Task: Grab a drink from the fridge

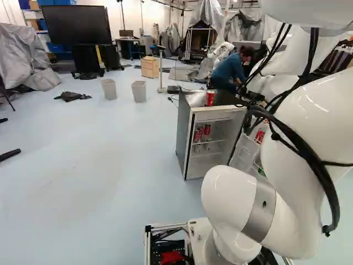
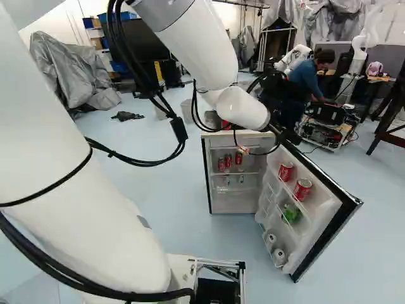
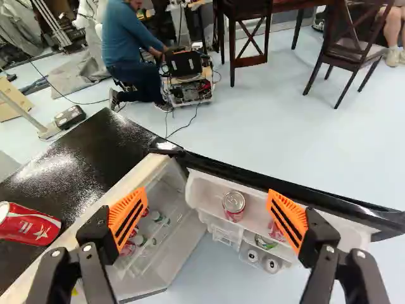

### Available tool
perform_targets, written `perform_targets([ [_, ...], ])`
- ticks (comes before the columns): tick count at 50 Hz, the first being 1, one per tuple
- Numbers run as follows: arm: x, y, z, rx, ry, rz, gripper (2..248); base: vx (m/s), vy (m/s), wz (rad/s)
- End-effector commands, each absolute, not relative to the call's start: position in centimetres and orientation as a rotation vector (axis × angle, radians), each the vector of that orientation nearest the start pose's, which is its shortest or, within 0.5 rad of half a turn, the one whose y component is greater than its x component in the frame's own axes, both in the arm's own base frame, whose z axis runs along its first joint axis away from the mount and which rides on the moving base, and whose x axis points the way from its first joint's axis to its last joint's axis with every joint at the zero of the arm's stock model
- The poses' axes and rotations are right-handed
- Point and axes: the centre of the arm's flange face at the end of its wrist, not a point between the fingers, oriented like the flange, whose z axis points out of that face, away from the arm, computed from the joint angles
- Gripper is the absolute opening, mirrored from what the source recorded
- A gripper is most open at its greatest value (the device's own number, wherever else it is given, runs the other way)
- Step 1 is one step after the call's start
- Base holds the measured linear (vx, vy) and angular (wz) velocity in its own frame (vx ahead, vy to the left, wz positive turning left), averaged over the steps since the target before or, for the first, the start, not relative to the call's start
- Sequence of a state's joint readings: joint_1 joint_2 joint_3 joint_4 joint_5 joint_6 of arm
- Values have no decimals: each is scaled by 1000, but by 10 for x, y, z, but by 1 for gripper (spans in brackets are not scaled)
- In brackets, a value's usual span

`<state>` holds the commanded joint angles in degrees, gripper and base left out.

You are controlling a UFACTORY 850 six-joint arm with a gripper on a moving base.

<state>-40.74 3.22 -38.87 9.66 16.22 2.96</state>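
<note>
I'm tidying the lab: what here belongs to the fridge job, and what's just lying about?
Job:
- open tool
- fridge
- its door
- red door cans
- red shelf cans
- red can on top

Lying about:
- two bins
- wooden box
- crumpled dark bundle

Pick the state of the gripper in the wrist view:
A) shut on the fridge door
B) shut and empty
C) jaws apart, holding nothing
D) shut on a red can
C: the gripper has its jaws spread wide with nothing clamped between them, and the nearest red can is on top of the fridge, outside the jaws.
</note>
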Motion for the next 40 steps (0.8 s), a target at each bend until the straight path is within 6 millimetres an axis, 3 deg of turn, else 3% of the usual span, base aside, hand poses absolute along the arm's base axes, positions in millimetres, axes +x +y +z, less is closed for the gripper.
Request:
perform_targets([
  [18,325,-320,502,-2675,1492,-1516,247,0,0,0],
  [40,315,-352,496,-2661,1624,-1329,247,0,0,0],
])
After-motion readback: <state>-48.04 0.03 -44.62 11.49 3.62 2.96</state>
